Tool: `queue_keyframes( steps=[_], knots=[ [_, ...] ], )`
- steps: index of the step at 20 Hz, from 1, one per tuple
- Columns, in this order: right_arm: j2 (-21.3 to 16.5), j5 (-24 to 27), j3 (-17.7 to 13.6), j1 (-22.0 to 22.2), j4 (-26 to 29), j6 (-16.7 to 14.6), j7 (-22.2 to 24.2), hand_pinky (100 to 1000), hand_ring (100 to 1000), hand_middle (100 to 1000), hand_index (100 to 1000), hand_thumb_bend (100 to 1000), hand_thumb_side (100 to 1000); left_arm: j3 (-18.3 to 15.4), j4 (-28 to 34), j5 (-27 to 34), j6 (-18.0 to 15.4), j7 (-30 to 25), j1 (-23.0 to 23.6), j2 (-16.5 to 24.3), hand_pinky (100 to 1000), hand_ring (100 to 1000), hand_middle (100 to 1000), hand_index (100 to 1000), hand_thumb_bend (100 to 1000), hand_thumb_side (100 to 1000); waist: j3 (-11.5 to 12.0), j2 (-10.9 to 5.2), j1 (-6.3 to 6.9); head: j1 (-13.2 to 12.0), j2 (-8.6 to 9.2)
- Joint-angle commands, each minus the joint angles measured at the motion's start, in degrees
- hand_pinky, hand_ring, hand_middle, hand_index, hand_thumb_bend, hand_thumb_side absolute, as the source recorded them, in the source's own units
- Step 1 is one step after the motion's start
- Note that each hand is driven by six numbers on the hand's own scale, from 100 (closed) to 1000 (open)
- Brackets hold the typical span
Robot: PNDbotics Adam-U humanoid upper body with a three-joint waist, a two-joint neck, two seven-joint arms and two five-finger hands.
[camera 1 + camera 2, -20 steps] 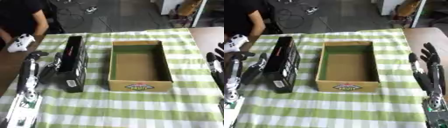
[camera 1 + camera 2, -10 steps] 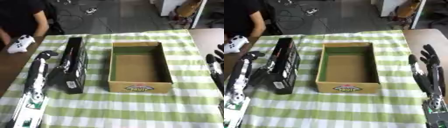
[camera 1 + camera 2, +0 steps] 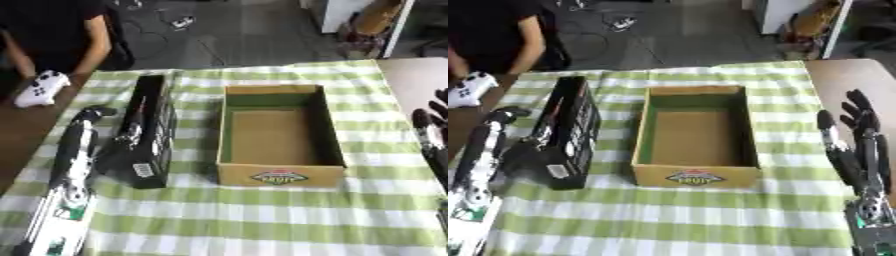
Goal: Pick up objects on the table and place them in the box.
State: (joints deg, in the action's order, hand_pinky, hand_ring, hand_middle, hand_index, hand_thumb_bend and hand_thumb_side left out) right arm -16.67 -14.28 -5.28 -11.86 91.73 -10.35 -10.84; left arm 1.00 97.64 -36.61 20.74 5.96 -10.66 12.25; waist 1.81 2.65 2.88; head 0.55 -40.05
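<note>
Step in hand: the grasp of the first item, judged not yet complete.

Left hand [image 3: 118, 150]: set against the near left side of the black carton [image 3: 150, 131]. Its fingers merge with the dark carton, so whether they are closed on it cannot be told.

Black carton: long and narrow, standing on edge on the worktop [image 3: 262, 225], just right of the left hand. Long axis runs away from the robot; near end bears a small white label.

Box [image 3: 696, 134]: open, empty, further right of the left hand, beside the carton.

Right hand [image 3: 857, 150]: idle at the lower right, fingers straight, holding nothing.

Next move, as judged: secure the carton, lift it clear of the box wall, carry it right and lower it in lengthwise.
</note>
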Motion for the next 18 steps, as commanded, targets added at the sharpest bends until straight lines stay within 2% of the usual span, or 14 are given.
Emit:
queue_keyframes(
  steps=[1, 8, 11, 18],
  knots=[
    [-0.98, 0.00, -0.28, -0.43, 0.68, -0.07, 0.12, 890, 921, 940, 1000, 524, 738, 0.00, 0.43, -0.47, -0.34, -0.25, -0.37, 0.34, 929, 880, 882, 802, 736, 653, -0.12, -0.49, -0.22, -0.16, 0.48],
    [-0.96, 0.05, -0.31, -0.39, 0.68, -0.09, 0.15, 890, 922, 941, 1000, 524, 737, 0.79, 0.48, -1.10, -0.95, -1.00, 0.12, 0.31, 930, 883, 882, 823, 816, 612, -0.17, -0.44, -0.24, -0.23, 0.54],
    [-0.96, 0.08, -0.32, -0.41, 0.69, -0.10, 0.15, 890, 922, 941, 1000, 524, 737, 1.08, 0.58, -1.76, -1.22, -1.16, 0.29, 0.34, 932, 882, 883, 825, 899, 612, -0.17, -0.41, -0.26, -0.24, 0.58],
    [-0.95, 0.15, -0.33, -0.42, 0.72, -0.14, 0.16, 891, 922, 941, 1000, 523, 736, 1.30, 0.82, -2.67, -1.52, -1.63, 0.34, 0.29, 941, 881, 885, 824, 891, 612, -0.19, -0.37, -0.28, -0.33, 0.66]
  ],
)
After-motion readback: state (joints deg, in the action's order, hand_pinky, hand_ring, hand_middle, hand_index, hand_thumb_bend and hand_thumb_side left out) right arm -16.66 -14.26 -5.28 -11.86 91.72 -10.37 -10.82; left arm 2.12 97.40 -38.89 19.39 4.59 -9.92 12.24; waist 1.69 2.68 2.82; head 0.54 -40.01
